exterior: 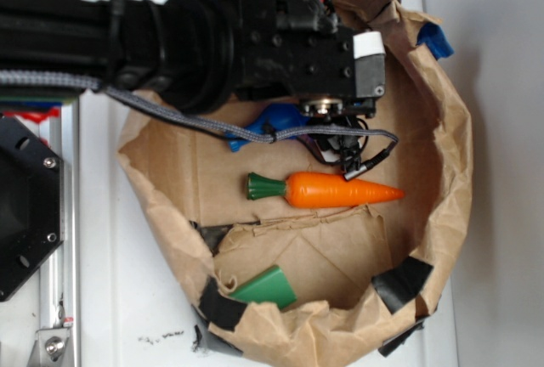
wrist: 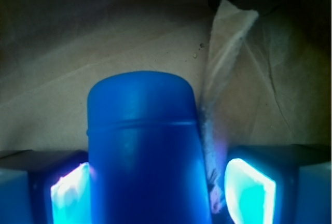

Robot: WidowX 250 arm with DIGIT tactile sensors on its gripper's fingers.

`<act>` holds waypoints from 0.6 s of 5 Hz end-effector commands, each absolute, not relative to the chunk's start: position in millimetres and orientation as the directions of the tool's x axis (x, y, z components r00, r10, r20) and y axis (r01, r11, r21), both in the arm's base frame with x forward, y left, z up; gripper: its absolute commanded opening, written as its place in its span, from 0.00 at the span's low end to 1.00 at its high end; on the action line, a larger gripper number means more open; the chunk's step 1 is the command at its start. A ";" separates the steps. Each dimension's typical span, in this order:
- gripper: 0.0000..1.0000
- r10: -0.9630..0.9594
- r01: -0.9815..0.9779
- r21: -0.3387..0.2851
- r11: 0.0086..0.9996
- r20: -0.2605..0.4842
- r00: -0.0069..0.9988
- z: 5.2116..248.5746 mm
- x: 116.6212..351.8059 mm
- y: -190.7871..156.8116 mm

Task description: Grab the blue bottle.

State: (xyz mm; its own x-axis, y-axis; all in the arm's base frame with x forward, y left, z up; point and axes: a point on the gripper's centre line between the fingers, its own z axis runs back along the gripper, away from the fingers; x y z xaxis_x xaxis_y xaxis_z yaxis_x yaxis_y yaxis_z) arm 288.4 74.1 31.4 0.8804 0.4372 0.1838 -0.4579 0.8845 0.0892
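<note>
The blue bottle (wrist: 142, 151) fills the middle of the wrist view, its flat-ended body standing between my gripper's (wrist: 161, 193) two fingers. The left pad (wrist: 70, 193) sits against the bottle's side. The right pad (wrist: 249, 190) stands a small gap away from it, so the gripper is open around the bottle. In the exterior view the black arm reaches in from the left and covers most of the bottle (exterior: 276, 121); only a blue part shows beside the gripper (exterior: 330, 125), inside the paper-lined nest.
An orange toy carrot (exterior: 336, 189) with a green top lies just in front of the bottle. A green block-shaped piece (exterior: 268, 286) lies near the front paper wall (exterior: 450, 172). Blue tape (exterior: 435, 40) and black tape (exterior: 404, 280) hold the crumpled brown paper rim.
</note>
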 end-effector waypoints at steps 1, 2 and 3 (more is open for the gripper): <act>0.00 0.417 -0.436 0.070 0.897 0.192 0.889 37.2 292.4 71.8; 0.00 0.399 -0.413 0.067 0.908 0.163 0.902 42.4 292.8 71.6; 0.00 0.374 -0.387 0.066 0.920 0.150 0.915 56.3 291.8 69.3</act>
